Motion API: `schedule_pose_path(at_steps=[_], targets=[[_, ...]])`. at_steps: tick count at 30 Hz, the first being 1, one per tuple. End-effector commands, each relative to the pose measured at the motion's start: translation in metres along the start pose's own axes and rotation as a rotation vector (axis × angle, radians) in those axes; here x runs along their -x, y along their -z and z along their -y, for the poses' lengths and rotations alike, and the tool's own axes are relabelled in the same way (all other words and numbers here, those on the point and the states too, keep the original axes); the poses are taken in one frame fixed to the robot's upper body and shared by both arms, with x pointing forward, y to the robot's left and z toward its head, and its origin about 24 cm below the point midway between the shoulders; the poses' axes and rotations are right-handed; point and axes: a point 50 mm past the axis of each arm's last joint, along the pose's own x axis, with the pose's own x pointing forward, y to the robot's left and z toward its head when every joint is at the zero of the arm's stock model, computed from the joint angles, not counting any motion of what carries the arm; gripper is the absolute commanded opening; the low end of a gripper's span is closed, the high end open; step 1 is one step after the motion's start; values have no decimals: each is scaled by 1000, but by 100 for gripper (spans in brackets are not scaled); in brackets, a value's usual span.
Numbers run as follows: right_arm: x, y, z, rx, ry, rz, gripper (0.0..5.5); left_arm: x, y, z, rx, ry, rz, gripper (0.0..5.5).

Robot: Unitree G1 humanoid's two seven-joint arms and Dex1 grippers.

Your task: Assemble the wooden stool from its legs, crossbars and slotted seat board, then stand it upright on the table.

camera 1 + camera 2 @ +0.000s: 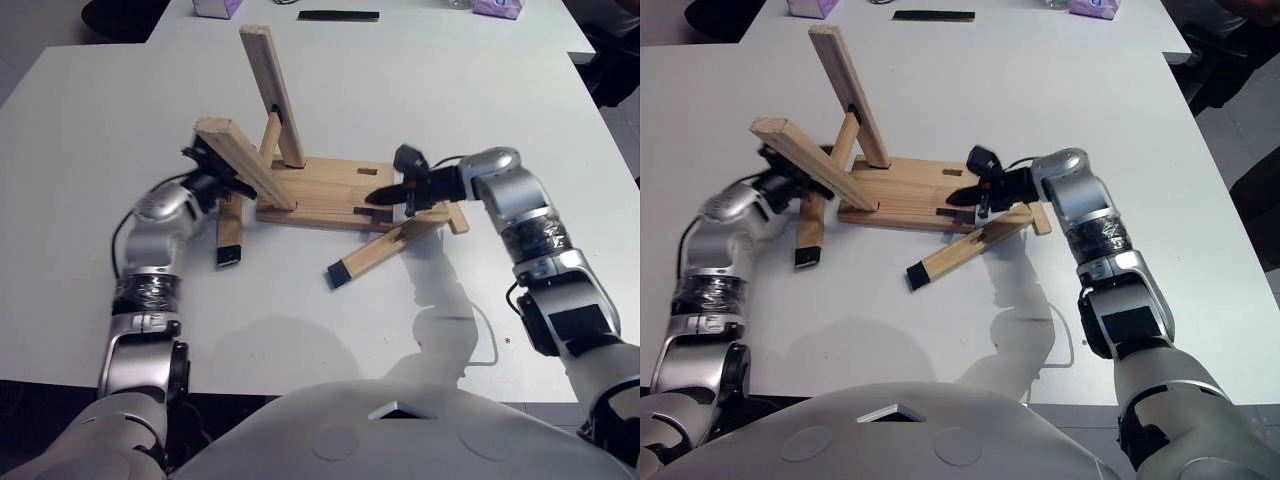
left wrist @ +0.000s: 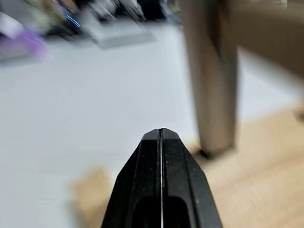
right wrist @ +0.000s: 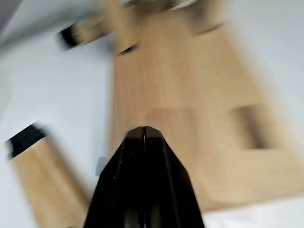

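Legs rose from the seat board [image 1: 325,190], which lay flat on the white table [image 1: 450,90]: upright leg [image 1: 272,95] and leaning leg [image 1: 243,160]. Two loose legs [image 1: 385,248] lay beside it. Left gripper [image 2: 161,135], fingers pressed together and empty, was by the leaning leg. Right gripper [image 1: 375,197], likewise closed, was at the board's right end.

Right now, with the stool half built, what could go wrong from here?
1. The tall leg leans in the seat board. If the shut right tool over the board shoves it, that leg may topple out.
2. The shut left tool is close by the slanted leg, and a push could lever it loose.
3. The loose leg below the right arm could get knocked aside.
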Motion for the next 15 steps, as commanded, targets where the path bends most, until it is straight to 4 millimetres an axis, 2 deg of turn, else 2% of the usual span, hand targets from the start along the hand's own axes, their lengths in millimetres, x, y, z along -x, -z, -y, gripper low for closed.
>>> schedule_pose_path(at_steps=[1, 5, 8, 12, 15], targets=[[9, -10, 27, 33, 211, 80, 2, 44, -7, 6, 31, 49, -60, 0], [8, 4, 44, 22, 426, 90, 2, 67, -13, 40, 58, 287, -127, 0], [-5, 15, 46, -14, 483, 52, 2, 80, 2, 66, 81, 416, -219, 0], [-18, 35, 39, -60, 454, -20, 2, 65, 33, 84, 82, 443, -321, 0], [-25, 37, 34, -60, 395, -44, 2, 59, 48, 92, 67, 429, -362, 0]])
